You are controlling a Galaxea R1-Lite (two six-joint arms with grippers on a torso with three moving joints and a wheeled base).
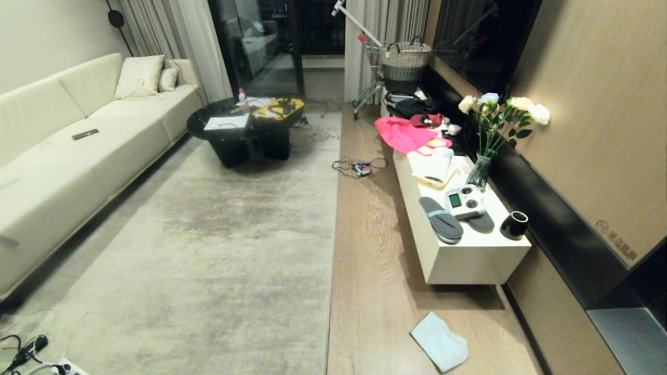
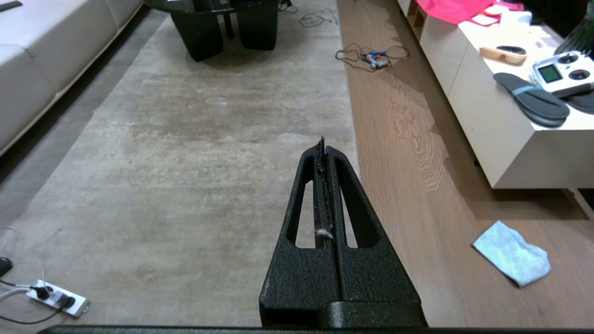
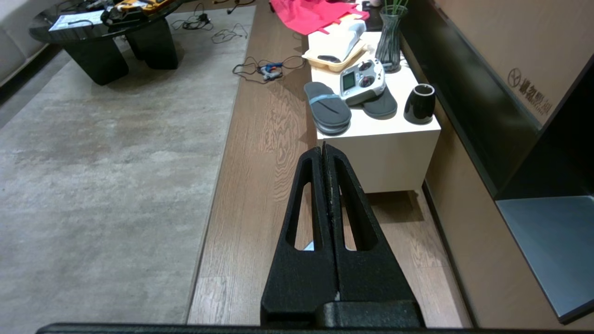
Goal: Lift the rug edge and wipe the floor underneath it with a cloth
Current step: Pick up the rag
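left hand point(image 2: 323, 144) pinched closed, empty, over mottled short-pile rug | rug edge point(image 1: 333, 245) straight, flat on glossy wood-grain floor point(image 1: 375, 271) | cloth point(image 1: 440, 341) near right, crumpled quilted mint (risk: a hand snags pile or slides it) | right hand point(image 3: 323, 149) closed, empty

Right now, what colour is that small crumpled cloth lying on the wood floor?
The cloth is pale mint-blue; the left wrist view shows it best.
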